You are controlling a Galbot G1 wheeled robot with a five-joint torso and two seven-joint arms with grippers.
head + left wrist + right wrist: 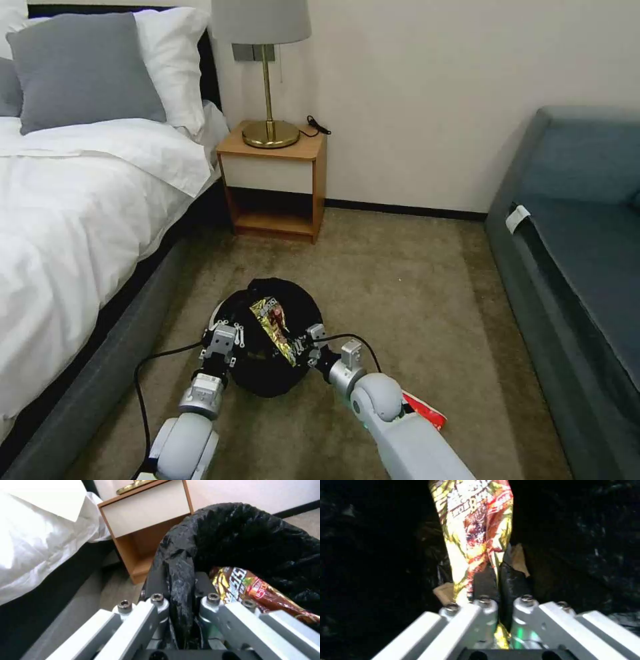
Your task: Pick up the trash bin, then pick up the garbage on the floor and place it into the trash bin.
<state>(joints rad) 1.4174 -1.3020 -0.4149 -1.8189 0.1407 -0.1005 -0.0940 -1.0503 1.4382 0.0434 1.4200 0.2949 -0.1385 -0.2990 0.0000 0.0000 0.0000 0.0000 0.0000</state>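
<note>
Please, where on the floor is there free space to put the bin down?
Bare carpet lies between the nightstand and the sofa. It is crowded near the robot: both claws, left and right, at the trash bin, red-and-white packet behind the right arm.

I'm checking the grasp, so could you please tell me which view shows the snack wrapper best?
The right wrist view: the snack wrapper is close up, pinched in the right gripper, inside the trash bin. The head view shows it small over the bin; the left wrist view shows one end.
</note>
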